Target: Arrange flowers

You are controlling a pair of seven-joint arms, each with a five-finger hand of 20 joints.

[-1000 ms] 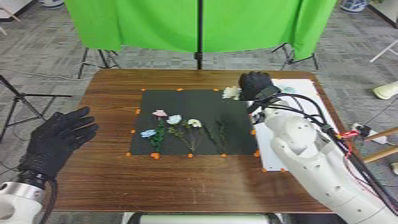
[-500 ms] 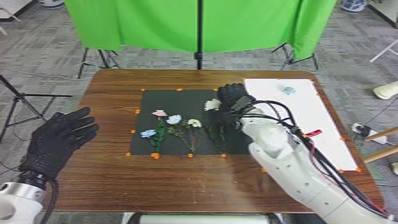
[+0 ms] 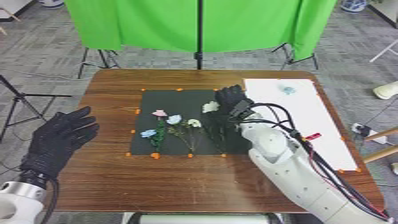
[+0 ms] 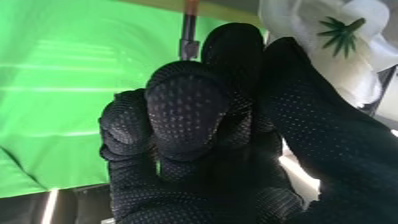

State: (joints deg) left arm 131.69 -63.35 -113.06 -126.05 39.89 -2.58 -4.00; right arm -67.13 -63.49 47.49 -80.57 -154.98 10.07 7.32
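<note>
Near centre, black-gloved right hand (image 3: 233,100), fingers clamped on white-petalled flower (image 3: 210,106), partly blocking black rectangular mat (image 3: 178,99), blue-petalled flower (image 3: 147,133) left of centre.

Green cloth (image 3: 155,25) – grey carpeted floor (image 3: 53,65) beneath.

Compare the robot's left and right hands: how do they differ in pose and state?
Pose: the left hand is open with its fingers spread, while the right hand has its fingers curled.
Load: the left hand is empty; the right hand holds a white flower.
Place: the left hand is at the table's left edge, the right hand over the black mat.
Shared: both wear black gloves.
</note>
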